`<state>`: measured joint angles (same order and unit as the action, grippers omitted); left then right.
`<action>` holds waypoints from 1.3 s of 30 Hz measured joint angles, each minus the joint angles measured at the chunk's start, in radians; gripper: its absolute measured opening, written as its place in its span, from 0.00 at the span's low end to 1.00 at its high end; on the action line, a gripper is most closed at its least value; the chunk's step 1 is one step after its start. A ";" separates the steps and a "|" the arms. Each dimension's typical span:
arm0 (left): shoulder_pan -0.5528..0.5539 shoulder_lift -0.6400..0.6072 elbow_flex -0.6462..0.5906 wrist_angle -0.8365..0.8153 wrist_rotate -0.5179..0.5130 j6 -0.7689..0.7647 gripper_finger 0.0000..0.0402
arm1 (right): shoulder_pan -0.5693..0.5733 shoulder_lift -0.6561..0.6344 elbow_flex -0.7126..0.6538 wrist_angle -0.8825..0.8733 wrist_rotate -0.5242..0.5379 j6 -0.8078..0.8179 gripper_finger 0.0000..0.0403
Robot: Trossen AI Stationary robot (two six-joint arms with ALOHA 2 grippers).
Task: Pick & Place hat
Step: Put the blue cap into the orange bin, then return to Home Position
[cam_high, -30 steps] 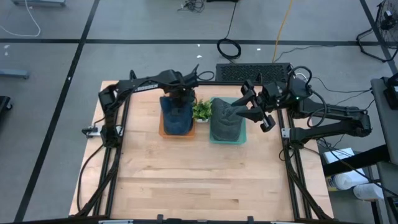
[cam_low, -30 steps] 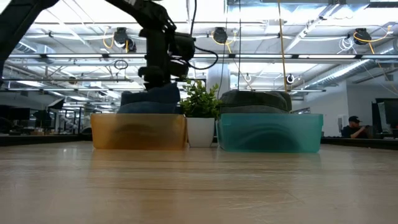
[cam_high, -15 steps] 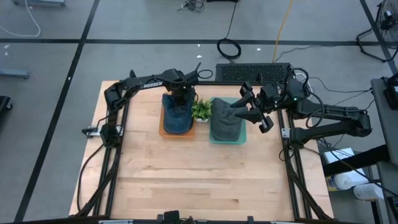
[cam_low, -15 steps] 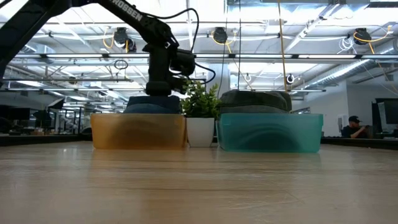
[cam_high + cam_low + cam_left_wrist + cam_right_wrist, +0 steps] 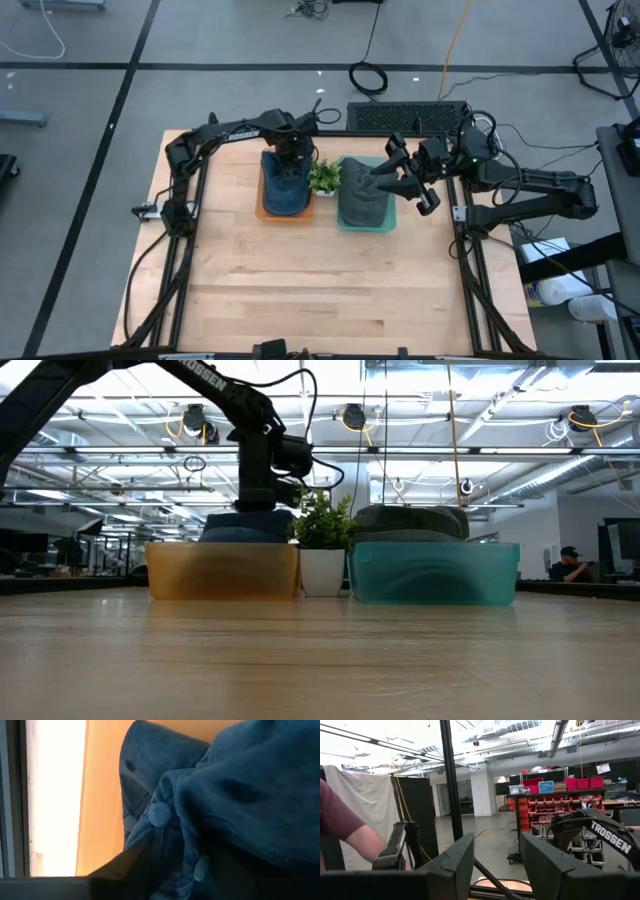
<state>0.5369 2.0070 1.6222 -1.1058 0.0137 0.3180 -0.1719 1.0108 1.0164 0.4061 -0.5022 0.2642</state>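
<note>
A soft blue fabric hat point(image 5: 285, 187) is lying crumpled in the shallow orange plastic bin point(image 5: 262, 205), mounding above its rim. A grey hat point(image 5: 362, 200) is sitting heaped in the teal plastic bin point(image 5: 387, 222) beside it.

Grey floor point(image 5: 200, 40), red shelving point(image 5: 555, 795)

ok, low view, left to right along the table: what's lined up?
orange bin with the blue hat and the left gripper on it → potted plant → teal bin holding the grey hat.
</note>
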 joint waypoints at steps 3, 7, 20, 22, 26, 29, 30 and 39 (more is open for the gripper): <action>-0.001 -0.019 0.000 -0.006 0.004 0.005 0.58 | 0.000 0.000 0.000 0.000 0.000 0.000 0.37; -0.001 -0.064 0.000 -0.015 0.009 0.014 0.69 | 0.000 0.000 0.000 0.000 0.000 0.000 0.37; -0.016 -0.356 0.000 0.109 0.170 -0.119 0.88 | -0.003 0.000 0.000 0.000 0.037 -0.015 0.38; -0.023 -0.409 0.000 0.151 0.174 -0.194 0.89 | -0.005 0.000 0.000 0.000 0.038 -0.020 0.38; -0.043 -0.514 0.000 0.220 0.173 -0.281 0.89 | -0.005 0.000 0.000 0.000 0.058 -0.034 0.37; -0.069 -0.591 0.000 0.272 0.204 -0.286 0.88 | -0.005 0.000 0.000 0.000 0.059 -0.034 0.37; -0.077 -0.614 0.000 0.286 0.218 -0.283 0.88 | -0.005 0.000 0.000 0.000 0.059 -0.034 0.37; -0.166 -0.788 0.000 0.428 0.255 -0.317 0.89 | -0.005 0.000 0.000 0.000 0.060 -0.034 0.38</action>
<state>0.3707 1.2186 1.6226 -0.6782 0.2687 0.0013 -0.1772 1.0107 1.0164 0.4061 -0.4423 0.2302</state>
